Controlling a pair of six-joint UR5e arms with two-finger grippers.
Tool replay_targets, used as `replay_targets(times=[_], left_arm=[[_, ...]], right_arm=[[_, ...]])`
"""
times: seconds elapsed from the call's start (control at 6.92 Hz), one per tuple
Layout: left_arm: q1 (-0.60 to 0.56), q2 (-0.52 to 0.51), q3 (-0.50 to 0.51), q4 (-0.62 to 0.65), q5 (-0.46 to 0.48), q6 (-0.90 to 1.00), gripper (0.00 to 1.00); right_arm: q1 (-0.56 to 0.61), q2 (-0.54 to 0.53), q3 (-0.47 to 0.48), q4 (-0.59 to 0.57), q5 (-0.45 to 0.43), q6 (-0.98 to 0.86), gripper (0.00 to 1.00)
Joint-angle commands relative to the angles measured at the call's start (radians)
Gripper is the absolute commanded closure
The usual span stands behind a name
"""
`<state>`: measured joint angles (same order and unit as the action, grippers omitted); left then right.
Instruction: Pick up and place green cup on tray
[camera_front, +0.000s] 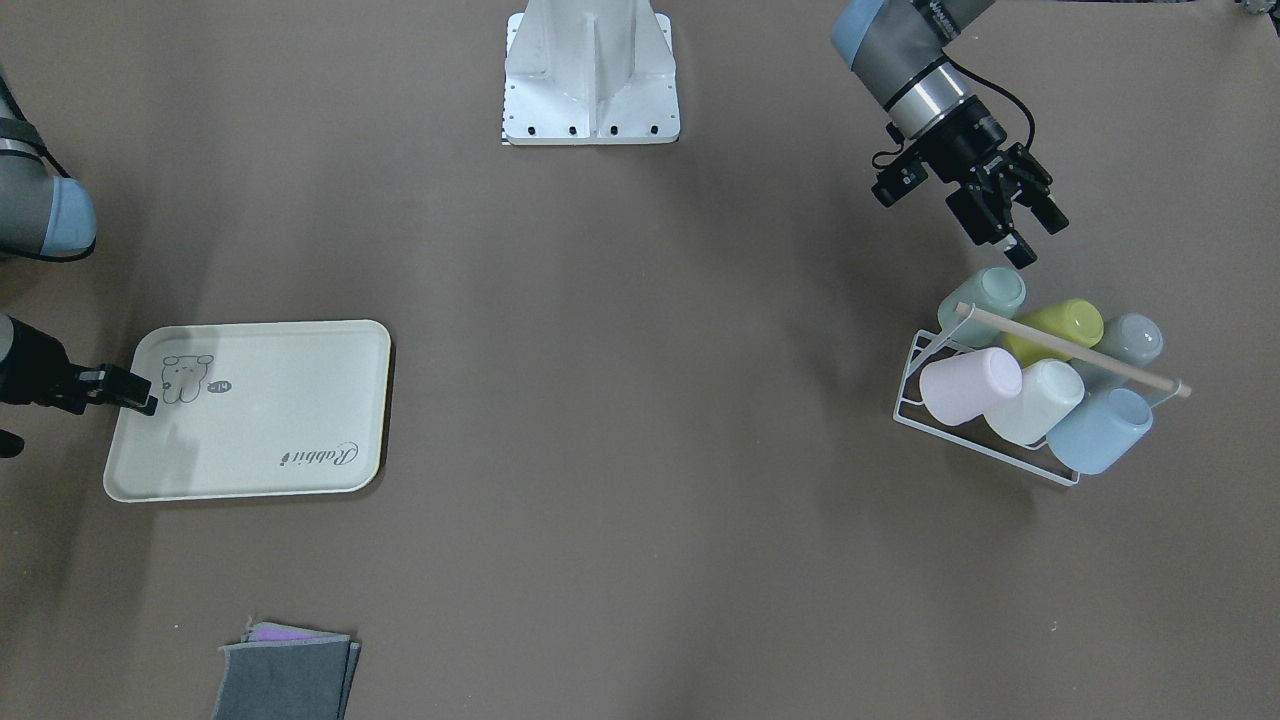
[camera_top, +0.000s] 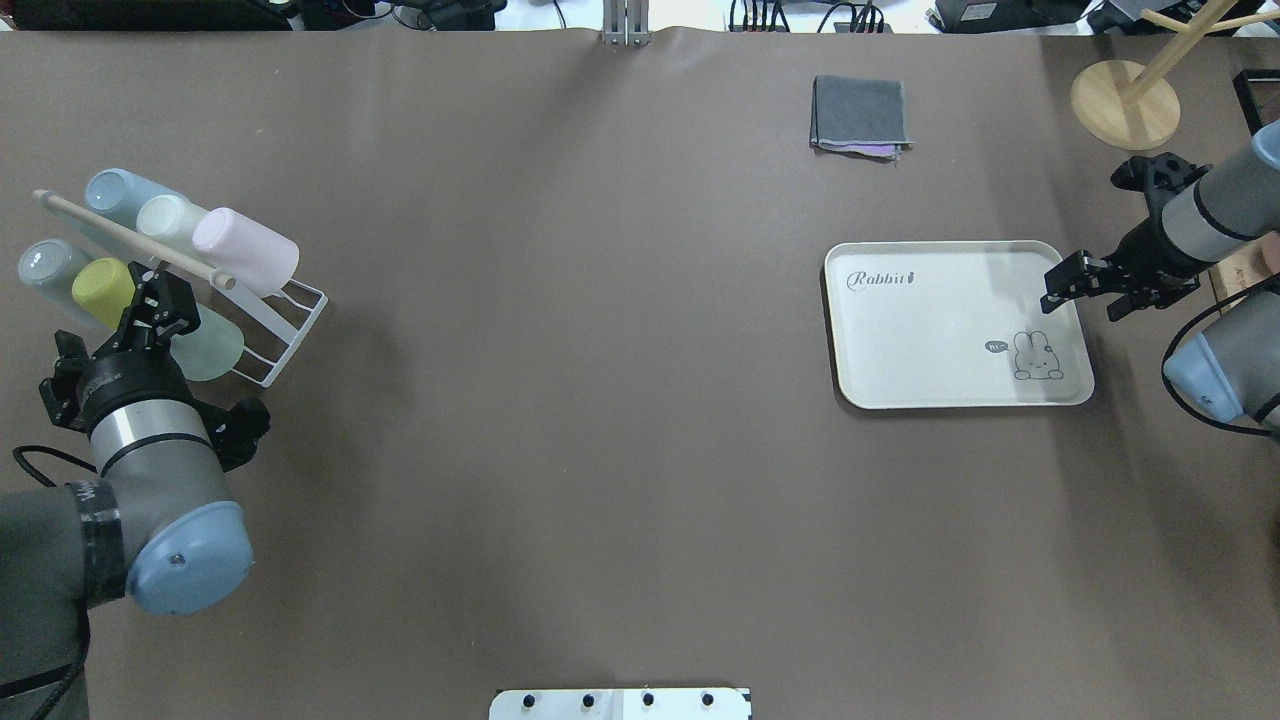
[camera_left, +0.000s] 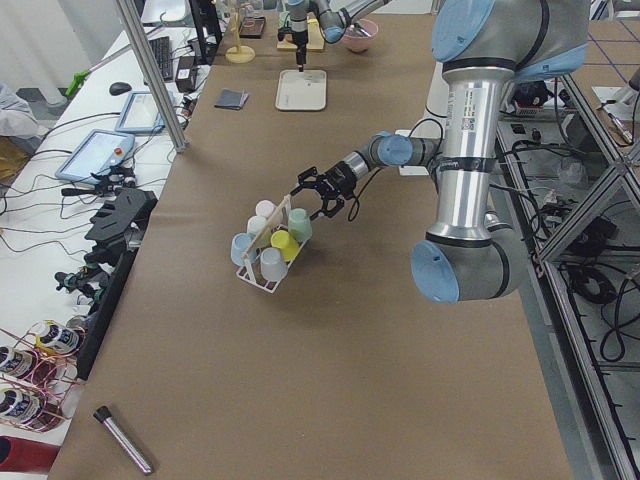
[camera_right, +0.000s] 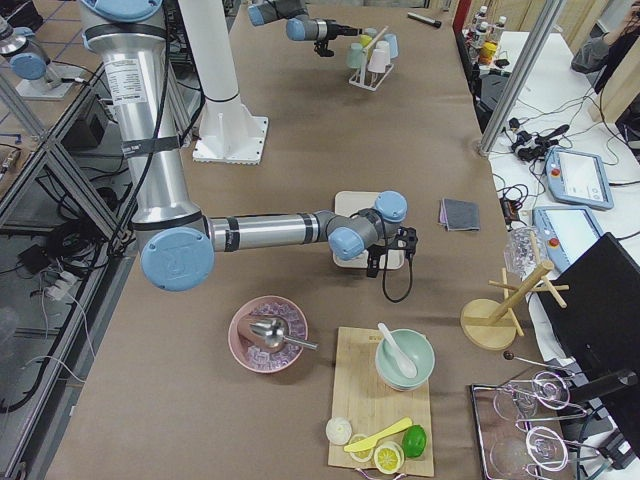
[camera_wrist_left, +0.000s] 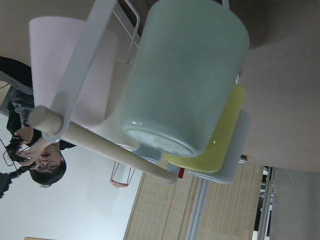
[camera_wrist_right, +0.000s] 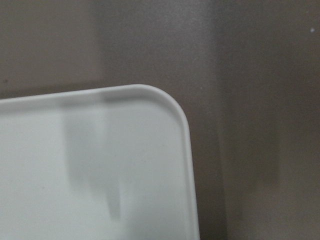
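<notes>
Left end effector (camera_front: 1035, 238), open and empty, just beside the green cup (camera_front: 985, 297).

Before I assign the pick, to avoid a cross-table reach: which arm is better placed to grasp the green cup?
Left. The left gripper, open, hovers beside the green cup in the wire rack; the right gripper is far off, at the tray's edge.

Brown table (camera_front: 640, 400): cream tray (camera_front: 270, 420), white wire cup rack (camera_front: 912, 380), folded grey cloth (camera_front: 285, 680), robot base (camera_front: 592, 90)

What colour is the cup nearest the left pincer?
Pale mint green; the green cup shows best in the left wrist-mounted view.
</notes>
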<state>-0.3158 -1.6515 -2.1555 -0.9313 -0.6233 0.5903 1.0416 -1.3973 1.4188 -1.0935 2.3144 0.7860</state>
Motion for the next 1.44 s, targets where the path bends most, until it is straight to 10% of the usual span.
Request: replay_targets(times=[0.0,0.58,1.16,1.3], left_arm=[[0.040,-0.039,0.080,0.003,0.019,0.048,0.03],[0.102,-0.091,0.146,0.090,0.061,0.049,0.03],[0.096,-0.065,0.212,0.100,0.112,0.005,0.04],[0.092,-0.065,0.218,0.098,0.129,-0.006,0.04]], right_arm=[[-0.035,-0.005,-0.002,0.003,-0.020,-0.002,0.30],[-0.008,-0.026,0.003,0.007,-0.013,-0.005,0.74],[-0.012,-0.022,-0.004,0.007,-0.013,-0.013,0.69],[-0.012,-0.020,-0.003,0.006,-0.012,-0.022,0.81]])
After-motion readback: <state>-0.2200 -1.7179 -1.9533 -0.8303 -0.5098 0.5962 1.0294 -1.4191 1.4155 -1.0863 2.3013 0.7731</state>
